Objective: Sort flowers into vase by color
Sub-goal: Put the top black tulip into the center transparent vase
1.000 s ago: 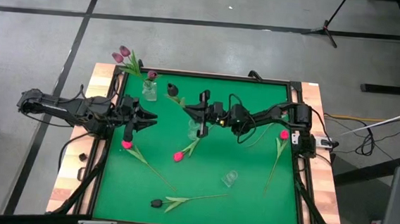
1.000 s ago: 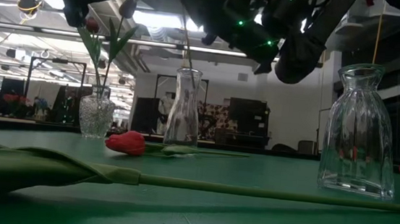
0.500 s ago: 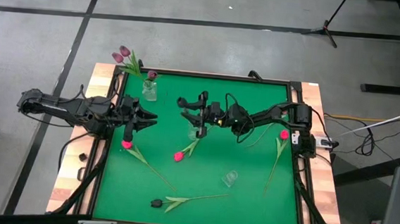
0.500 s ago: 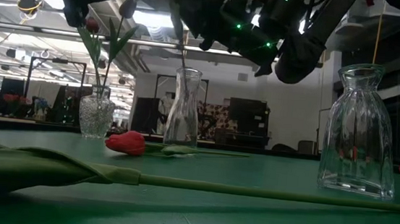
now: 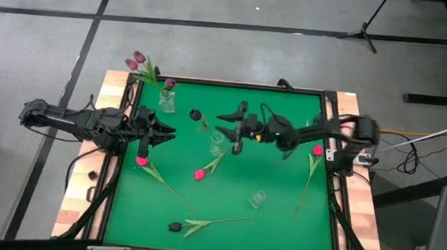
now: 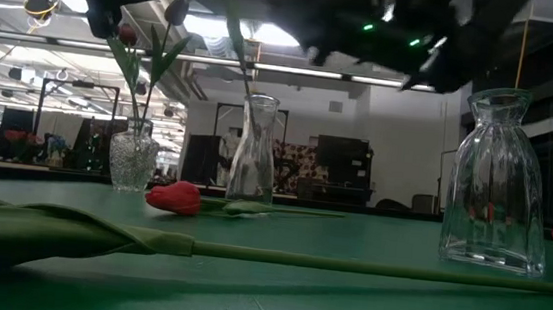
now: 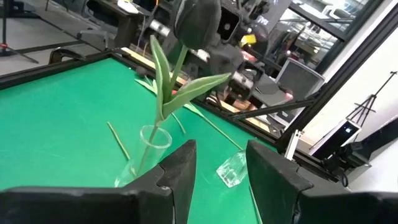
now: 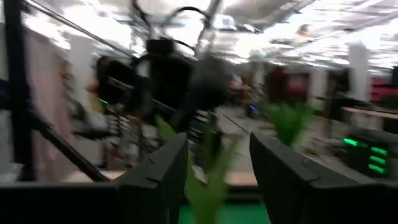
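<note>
A near-black tulip (image 5: 195, 115) stands with its stem in the middle glass vase (image 5: 216, 146), leaning on the rim, head toward the table's left. My right gripper (image 5: 227, 129) hangs open just right of it, touching nothing; its wrist view shows the dark head (image 8: 205, 81) ahead between the fingers. Purple tulips (image 5: 137, 59) stand in the far-left vase (image 5: 166, 100). Pink-red tulips (image 5: 141, 161) (image 5: 199, 174) (image 5: 317, 150) and a dark one (image 5: 174, 226) lie on the green mat. My left gripper (image 5: 168, 133) waits open at the left edge.
A third, empty glass vase (image 5: 258, 198) stands on the mat toward the near right. A raised dark frame (image 5: 211, 83) borders the green mat. Long stems (image 5: 173, 189) (image 5: 225, 219) lie across the near half. In the low view a stem (image 6: 347, 265) crosses the foreground.
My right gripper has opened and let go of the near-black tulip, then drawn back toward the table's right edge. The tulip stays in the middle vase and has tipped farther toward the table's left, leaning on the rim.
</note>
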Available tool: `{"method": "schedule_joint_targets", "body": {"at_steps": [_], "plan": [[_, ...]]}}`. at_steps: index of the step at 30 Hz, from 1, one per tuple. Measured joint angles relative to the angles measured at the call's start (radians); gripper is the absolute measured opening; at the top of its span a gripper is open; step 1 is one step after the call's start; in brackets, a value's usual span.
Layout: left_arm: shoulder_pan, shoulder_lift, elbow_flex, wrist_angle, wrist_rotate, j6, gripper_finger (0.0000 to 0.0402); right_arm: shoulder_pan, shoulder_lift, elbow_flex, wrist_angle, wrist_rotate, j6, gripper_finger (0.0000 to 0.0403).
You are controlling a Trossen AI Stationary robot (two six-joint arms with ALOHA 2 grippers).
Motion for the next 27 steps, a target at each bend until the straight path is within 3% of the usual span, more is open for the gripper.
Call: {"method": "schedule_joint_targets", "body": {"at_steps": [3,7,10,12,15,21,27], "plan": [[0.000,0.000,0.000,-0.002,0.000,0.000,0.0137,0.002,-0.153,-0.085,-0.158,0.133,-0.023,0.0175],[0.000,0.000,0.000,-0.003,0.000,0.000,0.0137,0.020,-0.359,-0.140,-0.548,0.472,0.070,0.0175],[0.000,0.000,0.000,-0.003,0.000,0.000,0.0137,0.032,-0.460,-0.140,-0.923,0.746,0.341,0.0175],[0.000,0.000,0.000,-0.003,0.000,0.000,0.0137,0.035,-0.500,-0.141,-1.160,0.846,0.638,0.0175],[0.000,0.000,0.000,-0.003,0.000,0.000,0.0137,0.034,-0.528,-0.141,-1.451,0.867,0.990,0.0175],[0.000,0.000,0.000,-0.005,0.000,0.000,0.0137,0.035,-0.487,-0.142,-1.819,0.801,1.442,0.0175],[0.000,0.000,0.000,-0.007,0.000,0.000,0.0137,0.034,-0.388,-0.142,-1.936,0.798,1.651,0.0175]]}}
